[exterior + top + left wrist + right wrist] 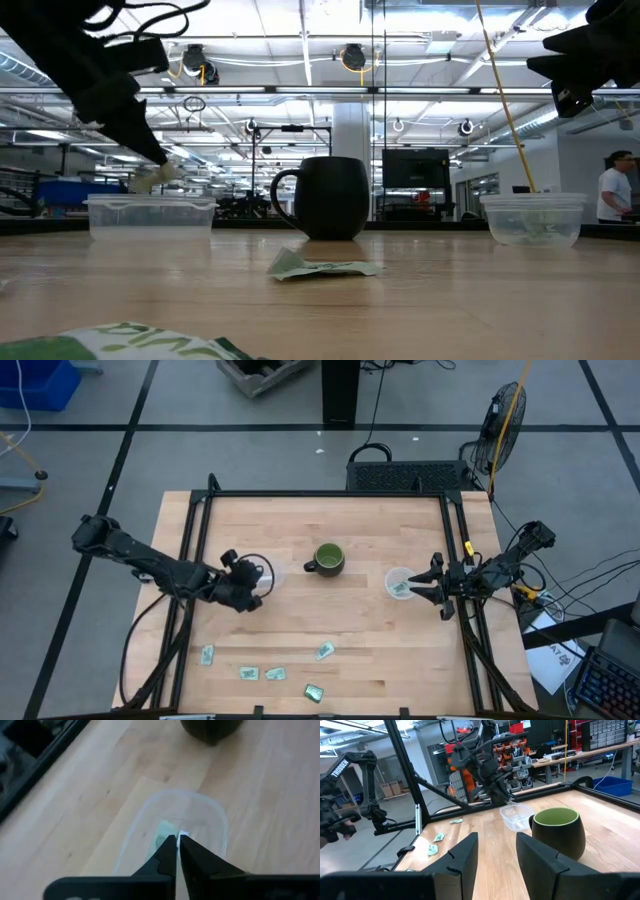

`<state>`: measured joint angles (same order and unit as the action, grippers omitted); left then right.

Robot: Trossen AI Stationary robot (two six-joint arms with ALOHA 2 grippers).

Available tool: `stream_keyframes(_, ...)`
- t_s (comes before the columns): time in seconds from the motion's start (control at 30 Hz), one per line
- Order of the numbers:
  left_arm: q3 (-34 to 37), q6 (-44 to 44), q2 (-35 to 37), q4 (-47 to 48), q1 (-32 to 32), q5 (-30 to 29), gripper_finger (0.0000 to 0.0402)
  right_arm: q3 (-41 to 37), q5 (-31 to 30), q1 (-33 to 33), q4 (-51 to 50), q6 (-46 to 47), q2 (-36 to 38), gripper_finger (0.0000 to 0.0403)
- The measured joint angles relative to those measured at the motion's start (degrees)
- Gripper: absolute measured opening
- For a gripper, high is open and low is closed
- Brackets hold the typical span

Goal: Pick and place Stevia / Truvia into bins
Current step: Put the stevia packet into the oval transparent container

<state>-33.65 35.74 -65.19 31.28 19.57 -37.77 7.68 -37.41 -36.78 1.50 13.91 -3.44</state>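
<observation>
Now we see the left gripper (178, 840) pinched on a sweetener packet (183, 836) directly above its clear bin (220, 817); the right gripper (496, 845) waits spread beside its own bin (399, 583).

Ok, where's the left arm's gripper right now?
In the high view the left gripper hangs over the clear bowl left of the mug, jaws shut on a sweetener packet above that bowl.

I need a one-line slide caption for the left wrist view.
Left gripper holds a pale green sweetener packet above a clear plastic bowl.
</observation>
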Motion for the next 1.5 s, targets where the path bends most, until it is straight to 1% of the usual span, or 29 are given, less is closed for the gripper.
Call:
stream_keyframes(0.1,1.67,1.82,-0.02,-1.28,-1.03,0.29,0.0056,0.0,0.0,-0.01,0.07,0.01,0.0,0.0126)
stream_keyframes(0.23,1.85,3.89,0.0,-2.47,-1.28,1.05,0.0088,0.0,0.01,-0.02,0.04,-0.01,0.0,0.0126)
stream_keyframes(0.33,1.86,3.38,0.03,-7.98,-0.67,6.64,0.0105,0.0,0.0,-0.02,0.04,-0.02,0.0,0.0126)
stream_keyframes(0.43,1.86,2.17,0.13,-14.75,1.44,10.6,0.0112,0.0,0.0,-0.02,0.0,0.01,-0.02,0.0126)
stream_keyframes(0.6,1.86,-1.67,-0.69,-25.51,6.53,17.39,0.0113,0.0,0.0,-0.02,0.0,-0.02,0.0,0.0126)
stream_keyframes(0.67,1.84,-3.42,-1.84,-29.0,9.37,18.77,0.0113,0.0,0.02,-0.01,-0.01,0.0,-0.01,0.0126)
stream_keyframes(0.83,1.84,-5.68,-5.8,-35.04,16.57,18.76,0.0113,0.0,0.0,0.0,0.0,-0.01,0.0,0.0126)
stream_keyframes(0.97,1.84,-5.29,-10.4,-42.14,21.1,22.46,0.0113,0.0,0.0,0.01,0.02,0.01,0.0,0.0126)
stream_keyframes(1.07,1.84,-4.69,-14.12,-48.65,23.77,23.01,0.0113,0.0,0.0,0.0,0.0,-0.01,0.0,0.0126)
stream_keyframes(1.13,1.81,-4.08,-16.29,-51.97,24.99,22.93,0.0113,0.0,0.0,-0.02,0.0,0.01,0.0,0.0126)
stream_keyframes(1.23,1.8,-2.76,-19.25,-53.63,26.37,22.63,0.0113,0.0,0.0,-0.02,0.0,-0.02,0.0,0.0126)
stream_keyframes(1.3,1.8,0.73,-21.23,-56.24,26.61,21.1,0.0113,0.0,0.02,-0.01,-0.02,-0.01,0.0,0.0126)
stream_keyframes(1.37,1.75,2.45,-23.54,-58.41,26.65,20.96,0.0113,0.0,0.01,-0.01,0.0,-0.01,0.0,0.0126)
stream_keyframes(1.5,1.09,4.61,-28.45,-58.77,26.86,20.0,0.0113,0.0,0.0,0.0,-0.02,0.0,0.0,0.0126)
